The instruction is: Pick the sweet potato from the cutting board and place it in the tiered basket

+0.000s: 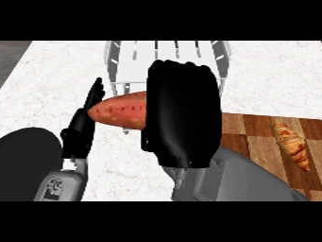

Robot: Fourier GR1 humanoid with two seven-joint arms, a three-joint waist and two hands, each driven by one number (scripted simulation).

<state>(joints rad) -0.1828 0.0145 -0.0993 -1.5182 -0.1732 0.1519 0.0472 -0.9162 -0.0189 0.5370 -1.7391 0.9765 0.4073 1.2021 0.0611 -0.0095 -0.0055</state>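
Note:
My right hand fills the middle of the head view, its fingers curled round an orange-red sweet potato whose left end sticks out past the palm. The potato hangs above the counter, just in front of the white wire tiered basket at the back. The hand hides the basket's near middle part. My left hand stands at the left with straight fingers pointing up, close beside the potato's tip. The wooden cutting board lies to the right, partly under my right forearm.
A croissant lies on the cutting board's right part. A dark round object shows at the lower left beside my left forearm. The white marble counter stretches around the basket, with grey floor beyond its left and right edges.

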